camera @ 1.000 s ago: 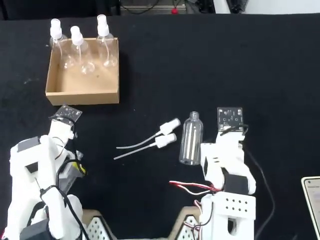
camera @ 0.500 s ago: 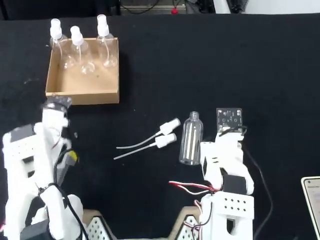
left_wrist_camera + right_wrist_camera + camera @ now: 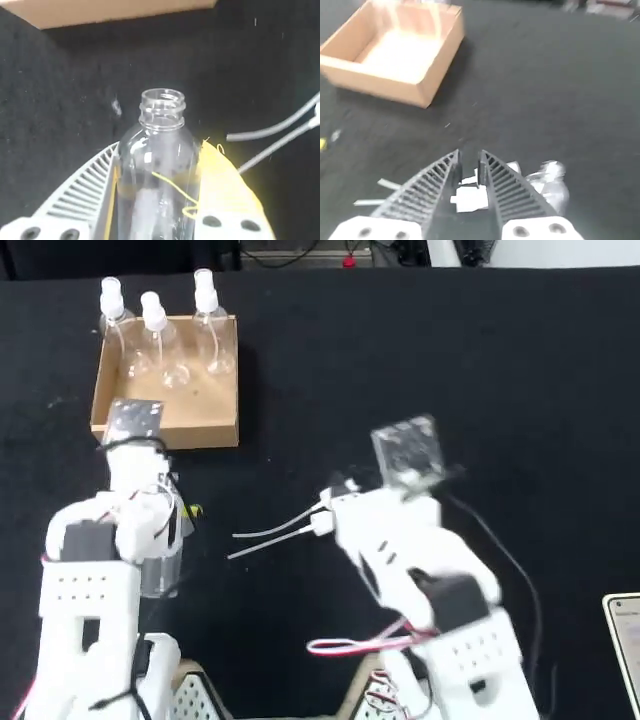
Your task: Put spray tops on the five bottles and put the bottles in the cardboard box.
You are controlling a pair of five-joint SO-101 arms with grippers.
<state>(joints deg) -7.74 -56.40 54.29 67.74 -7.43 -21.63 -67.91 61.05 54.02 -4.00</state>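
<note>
Three clear bottles (image 3: 155,335) with white spray tops stand at the far edge of the cardboard box (image 3: 165,420). My left gripper (image 3: 160,145) is shut on an open-necked clear bottle (image 3: 160,150), held just in front of the box (image 3: 125,10); in the high view this bottle (image 3: 160,565) hangs under the left arm. Two white spray tops (image 3: 325,515) with long tubes (image 3: 262,537) lie mid-table. My right gripper (image 3: 470,155) hovers over them, narrowly open, with a spray top (image 3: 470,196) below the gap. A blurred clear object (image 3: 551,176) lies beside it.
The black cloth runs bare to the right and behind the arms. A white device (image 3: 625,625) pokes in at the right edge. Red and white cables (image 3: 360,645) trail at the right arm's base.
The right arm swung forward and left over the spray tops, now covering the bottle that lay on the table. The left arm turned and rose toward the box with its bottle.
</note>
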